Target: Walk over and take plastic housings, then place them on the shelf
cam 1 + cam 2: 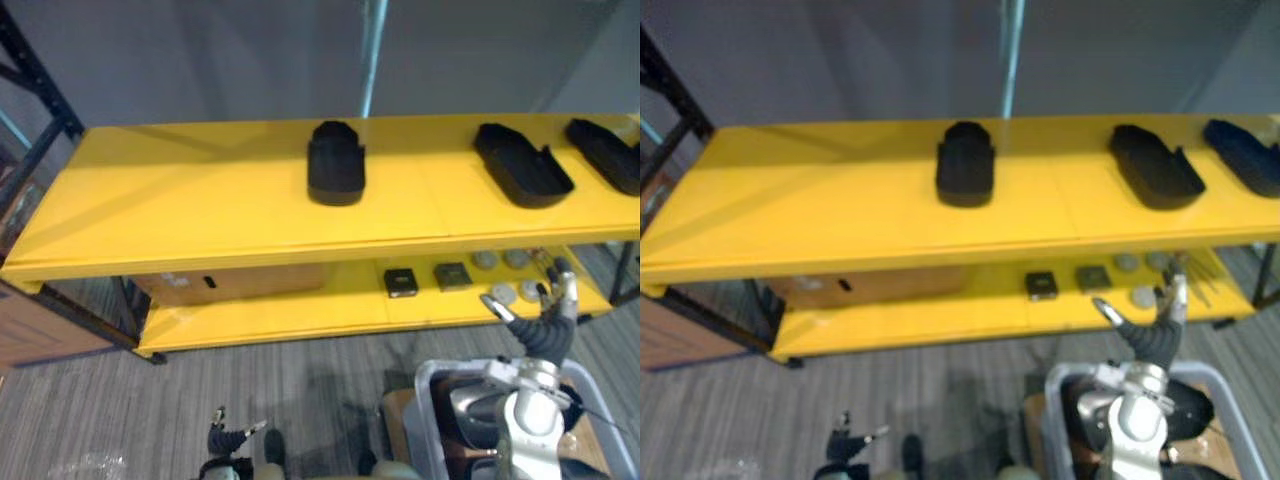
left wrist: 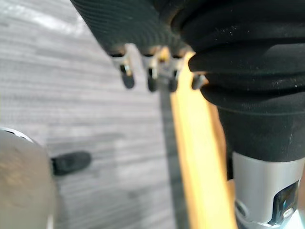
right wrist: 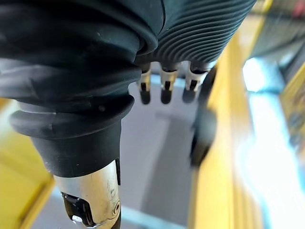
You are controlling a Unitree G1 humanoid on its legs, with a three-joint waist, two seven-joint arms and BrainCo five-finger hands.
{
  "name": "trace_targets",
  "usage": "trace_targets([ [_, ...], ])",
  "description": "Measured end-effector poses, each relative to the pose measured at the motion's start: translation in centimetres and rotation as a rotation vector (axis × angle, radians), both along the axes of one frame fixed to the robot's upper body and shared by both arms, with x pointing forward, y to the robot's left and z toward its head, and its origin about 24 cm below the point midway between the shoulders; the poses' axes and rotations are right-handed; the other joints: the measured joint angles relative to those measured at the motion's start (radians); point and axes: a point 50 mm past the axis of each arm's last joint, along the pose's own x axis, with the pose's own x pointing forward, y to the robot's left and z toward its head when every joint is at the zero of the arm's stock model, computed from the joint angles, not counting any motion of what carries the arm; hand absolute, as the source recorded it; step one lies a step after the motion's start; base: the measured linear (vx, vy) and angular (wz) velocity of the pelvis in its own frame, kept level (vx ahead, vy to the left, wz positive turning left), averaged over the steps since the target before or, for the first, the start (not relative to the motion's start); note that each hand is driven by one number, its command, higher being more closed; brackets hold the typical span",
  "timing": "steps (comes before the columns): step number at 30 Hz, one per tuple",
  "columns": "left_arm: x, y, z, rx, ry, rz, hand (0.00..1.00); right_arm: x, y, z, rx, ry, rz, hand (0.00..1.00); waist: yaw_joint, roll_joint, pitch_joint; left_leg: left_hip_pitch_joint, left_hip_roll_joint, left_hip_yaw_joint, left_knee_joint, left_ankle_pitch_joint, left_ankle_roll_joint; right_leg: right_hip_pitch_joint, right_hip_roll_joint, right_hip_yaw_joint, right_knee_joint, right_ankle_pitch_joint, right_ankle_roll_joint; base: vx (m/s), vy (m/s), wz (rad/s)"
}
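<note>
Standing before the yellow shelf (image 1: pixel 200 200), the robot held its right hand (image 1: pixel 545 320) spread and empty towards the lower board, and its left hand (image 1: pixel 228 437) hung loose, holding nothing. Three black housings (image 1: pixel 335 165) lay on the top board. The next move was probably a reach down into the bin.

Smooth, faintly glossy finish on the long yellow shelf board (image 1: pixel 200 200); matt surface on the rounded black plastic housing (image 1: pixel 335 165); dull brown cardboard box (image 1: pixel 240 283); rough, ribbed weave across the grey carpet floor (image 1: pixel 250 400).
</note>
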Motion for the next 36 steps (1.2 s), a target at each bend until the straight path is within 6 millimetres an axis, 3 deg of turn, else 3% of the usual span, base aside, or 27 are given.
trace_targets([
  [3,-1.0,0.3,-0.5,0.001,0.052,0.016,0.00,-1.6,-0.8,-1.0,0.010,0.051,-0.059,0.00,-0.040,0.002,-0.019,0.003,0.005,0.068,0.000,-0.015,-0.005,-0.032,0.007,0.069,-0.008,0.013,0.008,0.03,0.012,-0.78],
  [5,-1.5,0.4,-0.8,0.009,0.091,0.005,0.00,-3.3,-1.5,-1.9,0.024,0.105,-0.113,0.00,-0.082,0.002,-0.023,0.019,0.007,0.103,0.000,-0.024,-0.005,-0.034,0.010,0.098,-0.009,0.019,0.004,0.07,0.005,-0.50],
  [8,-1.1,0.3,-0.7,0.008,0.082,0.003,0.00,-3.7,-1.7,-2.1,0.044,0.105,-0.129,0.00,-0.091,0.003,-0.025,0.038,0.008,0.148,0.001,-0.037,-0.009,-0.048,0.016,0.150,0.002,0.019,0.004,0.06,0.014,-0.53],
  [11,-0.3,-0.1,-0.4,-0.018,0.042,0.046,0.00,-2.2,-0.2,-1.8,0.078,0.066,-0.053,0.00,-0.080,-0.001,-0.040,0.035,-0.009,0.135,0.012,-0.053,-0.019,-0.112,0.029,0.242,0.029,0.029,0.011,0.05,0.010,-0.90],
  [13,-0.2,-0.2,-0.3,-0.046,0.019,0.141,0.00,0.1,1.9,-0.7,0.093,-0.002,0.076,0.00,-0.056,-0.005,-0.046,-0.033,-0.002,-0.130,0.131,-0.147,-0.038,-0.165,0.044,0.325,0.029,0.052,0.031,0.09,-0.040,-1.12],
  [16,0.0,-0.2,-0.1,-0.076,-0.019,0.223,0.00,1.6,3.1,0.2,0.107,-0.053,0.163,0.00,-0.034,-0.001,-0.046,-0.135,-0.020,-0.347,0.298,-0.270,-0.039,-0.208,0.054,0.360,0.041,0.065,0.043,0.01,0.070,-0.35],
  [22,0.0,0.7,0.3,-0.078,-0.064,0.304,0.00,3.1,5.4,1.0,0.149,-0.103,0.299,0.00,0.017,-0.009,-0.041,-0.222,-0.084,-0.514,0.473,-0.367,-0.015,-0.236,0.050,0.358,0.089,0.051,0.064,-0.02,0.109,0.07],
  [25,0.7,0.1,0.7,-0.101,-0.100,0.310,0.00,2.8,5.7,0.8,0.166,-0.096,0.306,0.00,0.022,-0.003,-0.019,-0.248,-0.109,-0.553,0.583,-0.412,-0.003,-0.231,0.045,0.323,0.154,0.016,0.075,-0.04,0.104,0.30],
  [27,1.3,-0.4,0.9,-0.112,-0.115,0.289,0.00,2.3,6.0,1.4,0.176,-0.124,0.304,0.00,0.025,0.015,0.003,-0.279,-0.130,-0.568,0.705,-0.459,0.006,-0.225,0.053,0.313,0.190,0.001,0.084,-0.11,0.215,-0.07],
  [28,1.8,-0.3,1.1,-0.101,-0.132,0.275,0.00,2.2,6.3,2.0,0.184,-0.153,0.309,0.00,0.027,0.006,0.029,-0.278,-0.139,-0.542,0.737,-0.474,0.016,-0.220,0.053,0.340,0.196,0.011,0.102,-0.21,0.292,-0.77],
  [29,2.2,0.1,1.6,-0.087,-0.161,0.274,0.00,2.2,6.9,2.3,0.189,-0.166,0.331,0.00,0.041,-0.018,0.046,-0.278,-0.146,-0.485,0.752,-0.480,0.031,-0.240,0.045,0.370,0.197,0.041,0.116,-0.17,0.200,-1.04],
  [30,2.6,0.1,1.7,-0.086,-0.170,0.272,0.00,2.2,7.0,2.4,0.188,-0.173,0.341,0.00,0.054,-0.017,0.058,-0.282,-0.136,-0.452,0.763,-0.480,0.048,-0.250,0.048,0.357,0.193,0.075,0.106,-0.33,0.193,-1.62],
  [31,3.3,0.1,1.9,-0.089,-0.186,0.270,0.00,2.3,7.6,2.5,0.192,-0.175,0.368,0.00,0.084,0.001,0.092,-0.278,-0.095,-0.374,0.752,-0.473,0.090,-0.257,0.039,0.242,0.129,0.177,0.038,-0.29,0.114,-1.45],
  [32,3.5,0.0,1.9,-0.092,-0.189,0.271,0.00,2.4,7.9,2.6,0.192,-0.174,0.387,0.00,0.092,0.006,0.102,-0.281,-0.082,-0.341,0.736,-0.459,0.110,-0.260,0.020,0.151,0.143,0.181,0.024,-0.42,0.194,-1.66],
  [33,3.4,0.2,1.9,-0.090,-0.186,0.281,0.00,2.1,8.4,2.2,0.200,-0.152,0.414,0.00,0.096,0.008,0.107,-0.277,-0.070,-0.280,0.697,-0.429,0.127,-0.287,-0.018,-0.001,0.278,0.114,-0.013,-0.32,0.156,-1.40],
  [34,3.1,0.5,1.7,-0.087,-0.174,0.303,0.00,2.1,8.7,1.7,0.205,-0.130,0.429,0.00,0.098,0.013,0.109,-0.260,-0.052,-0.232,0.645,-0.397,0.131,-0.284,-0.031,-0.054,0.396,0.030,-0.055,-0.30,0.160,-1.31],
  [36,2.0,1.5,1.2,-0.058,-0.129,0.306,0.00,2.6,9.0,0.5,0.214,-0.075,0.449,0.00,0.101,0.024,0.104,-0.247,-0.021,-0.200,0.564,-0.363,0.119,-0.225,-0.031,-0.098,0.444,-0.032,-0.048,-0.21,0.081,-1.08],
])
